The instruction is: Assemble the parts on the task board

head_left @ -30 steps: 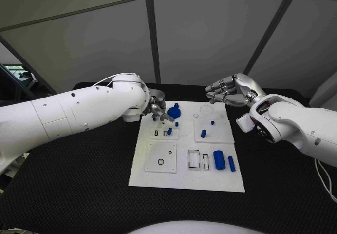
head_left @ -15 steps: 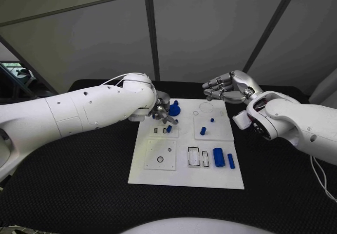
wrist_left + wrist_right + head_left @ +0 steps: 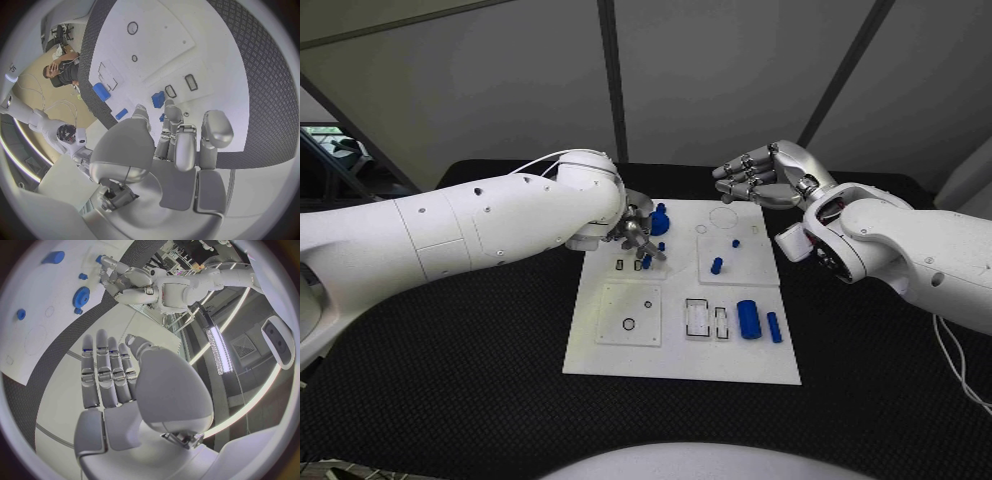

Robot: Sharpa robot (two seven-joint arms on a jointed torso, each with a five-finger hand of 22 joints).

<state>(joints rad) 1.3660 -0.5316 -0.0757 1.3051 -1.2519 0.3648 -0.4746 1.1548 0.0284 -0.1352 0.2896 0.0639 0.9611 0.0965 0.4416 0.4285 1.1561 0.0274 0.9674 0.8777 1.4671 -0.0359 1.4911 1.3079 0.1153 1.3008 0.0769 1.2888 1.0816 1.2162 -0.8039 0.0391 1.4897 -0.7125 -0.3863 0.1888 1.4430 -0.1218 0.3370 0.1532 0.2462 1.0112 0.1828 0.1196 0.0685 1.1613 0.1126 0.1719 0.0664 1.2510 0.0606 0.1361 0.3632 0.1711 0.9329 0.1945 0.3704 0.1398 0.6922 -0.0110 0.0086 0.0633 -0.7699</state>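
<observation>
Nearest on the black worktop (image 3: 459, 380), the white task board (image 3: 682, 365), its near edge bare. Further in, nearer the right robot hand's side, a thick blue cylinder (image 3: 749, 321) lying flat with a slimmer blue peg (image 3: 773, 327) just beside it; two dark rectangular slot outlines (image 3: 707, 320) next to them toward the left side. On a raised square plate (image 3: 630, 315) below the left robot hand, a small black ring (image 3: 629, 325). Mid-board, a short blue peg (image 3: 715, 266) between the two hands. Left robot hand (image 3: 635, 229) low over the board's far left part, fingers (image 3: 177, 131) curled down over small blue pieces (image 3: 159, 99); grip on anything impossible to tell from these views. Just beyond its fingers, a blue gear (image 3: 658, 222), toothed rim clear from the right wrist (image 3: 81, 295). Right robot hand (image 3: 764, 178) raised above the board's far edge, well clear of the parts, fingers (image 3: 106, 372) loosely bent and apart, holding nothing.
</observation>
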